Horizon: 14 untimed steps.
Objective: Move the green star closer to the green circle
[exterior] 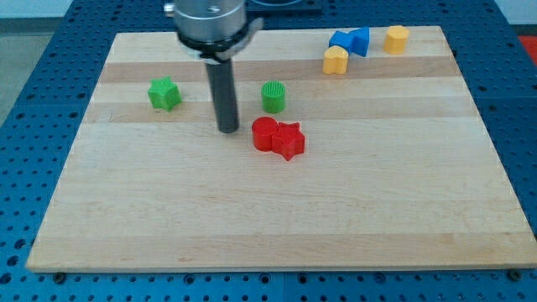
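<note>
Green star: you will find it on the far left part of the wooden board, standing alone, well apart from everything else
Green circle: it sits near the board's middle, to the right of the star, with the 2 red blocks just in front of it
My tip: the rod's lower end rests on the board between the 2 green blocks, nearer the circle, a little nearer to you than both, touching neither
Tool state: there is nothing to open or close here, it is a bare rod, holding nothing and pressing on no block
Risk 1: the tip is on the wrong side of the star, so if you push left from here you would drive the star away from the circle
Risk 2: swing right and you may knock the green circle or the red circle and red star, which sit touching each other just right of the tip
Risk 3: a star's points can catch the rod off-centre, so I judge it may spin or slide sideways instead of going straight
Far right: 2 yellow blocks and 1 blue cluster lie well out of the way
</note>
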Each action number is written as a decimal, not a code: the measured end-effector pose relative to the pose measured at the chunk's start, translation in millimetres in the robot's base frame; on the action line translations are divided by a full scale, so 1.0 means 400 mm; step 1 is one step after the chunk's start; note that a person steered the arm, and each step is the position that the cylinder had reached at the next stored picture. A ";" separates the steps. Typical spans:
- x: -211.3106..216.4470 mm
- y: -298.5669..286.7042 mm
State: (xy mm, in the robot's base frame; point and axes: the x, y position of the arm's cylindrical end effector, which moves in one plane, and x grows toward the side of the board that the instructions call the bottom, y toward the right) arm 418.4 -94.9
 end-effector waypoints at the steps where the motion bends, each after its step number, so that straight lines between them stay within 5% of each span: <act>1: -0.006 -0.117; 3: -0.113 -0.328; 5: -0.164 -0.326; 8: -0.164 -0.052; 10: -0.183 -0.020; 11: -0.318 -0.004; 13: -0.342 0.264; 14: -0.337 0.283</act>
State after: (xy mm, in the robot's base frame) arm 283.8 18.4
